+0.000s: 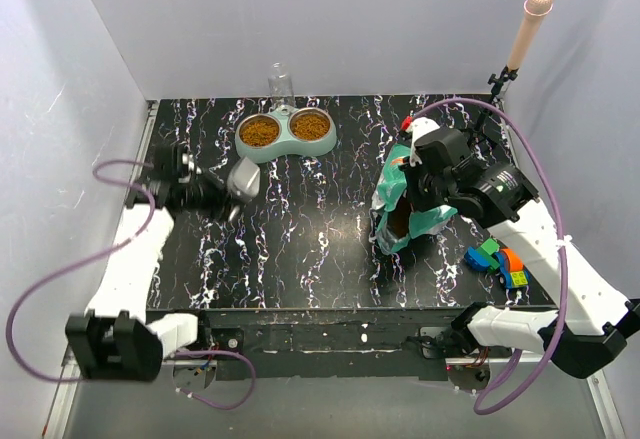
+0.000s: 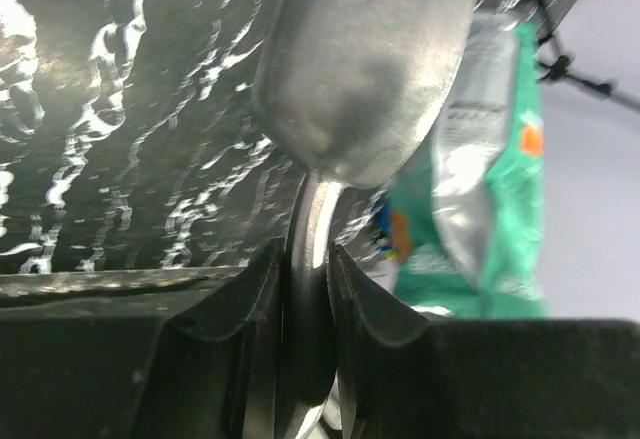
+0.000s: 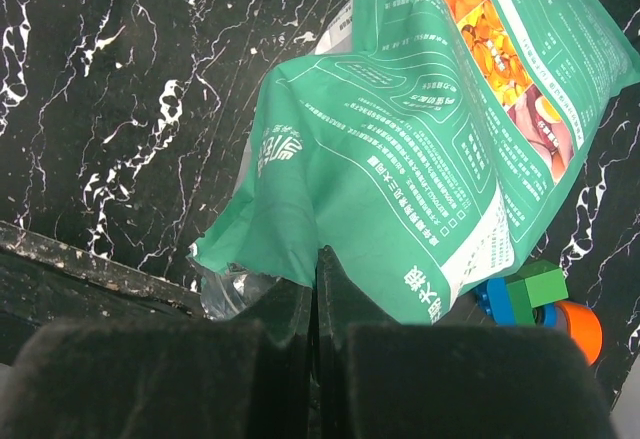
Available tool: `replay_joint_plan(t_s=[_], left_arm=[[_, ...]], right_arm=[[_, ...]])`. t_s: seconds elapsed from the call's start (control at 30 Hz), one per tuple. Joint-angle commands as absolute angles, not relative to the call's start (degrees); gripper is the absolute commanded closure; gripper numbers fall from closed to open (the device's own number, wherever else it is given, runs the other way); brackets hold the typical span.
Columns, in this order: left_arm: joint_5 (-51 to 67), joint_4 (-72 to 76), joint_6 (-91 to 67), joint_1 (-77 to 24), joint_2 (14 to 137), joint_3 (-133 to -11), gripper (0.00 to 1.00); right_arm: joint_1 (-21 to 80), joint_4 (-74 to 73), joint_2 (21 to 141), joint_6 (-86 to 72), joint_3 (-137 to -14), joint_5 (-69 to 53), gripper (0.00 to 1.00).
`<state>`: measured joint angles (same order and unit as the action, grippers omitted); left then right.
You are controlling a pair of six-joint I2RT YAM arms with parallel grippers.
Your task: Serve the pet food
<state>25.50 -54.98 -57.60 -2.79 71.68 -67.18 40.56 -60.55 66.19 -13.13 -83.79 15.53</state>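
The pet food in the bowl is light loose bits that spill, too small to pinch, so my left tool holds the scoop left of the bowl, and my right tool pinches the edge of the soft bag right of the bowl.

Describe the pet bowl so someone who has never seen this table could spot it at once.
On the black marbled table, look at the far edge near the middle, before a clear container. The bowl is a mint-green tray with two steel cups of brown kibble; the bag at right is darker green and crumpled.
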Motion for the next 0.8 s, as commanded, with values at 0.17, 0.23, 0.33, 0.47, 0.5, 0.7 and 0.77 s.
replay_joint_plan(t_s=[0.17,0.23,0.33,0.47,0.5,0.7,0.77], left_arm=[[28.39,-32.62,-45.18,-2.64,54.85,-39.30,1.00],[27.69,-32.17,-44.74,-2.03,54.75,-38.50,1.00],[27.52,-31.72,-46.40,-1.15,56.77,-37.79,1.00],[29.61,-31.56,-48.68,-0.09,62.65,-36.57,1.00],[30.66,-31.99,-49.30,-0.09,64.84,-36.39,0.99],[31.47,-37.34,-48.78,-0.09,69.78,-37.44,0.90],[28.06,-42.07,-48.17,-0.09,69.26,-39.01,0.74]], right_arm=[[40.43,-61.25,67.41,-12.83,-90.61,9.68,0.99],[40.60,-62.48,67.41,-13.44,-91.14,8.62,0.99],[41.31,-63.54,67.06,-14.15,-91.06,8.09,0.99],[42.10,-63.81,66.71,-15.29,-90.35,8.17,0.99],[42.36,-63.72,66.71,-15.55,-90.26,8.09,0.99],[44.12,-63.81,67.67,-16.35,-91.32,8.09,0.99],[45.08,-63.63,68.11,-16.44,-91.41,8.52,0.99]])
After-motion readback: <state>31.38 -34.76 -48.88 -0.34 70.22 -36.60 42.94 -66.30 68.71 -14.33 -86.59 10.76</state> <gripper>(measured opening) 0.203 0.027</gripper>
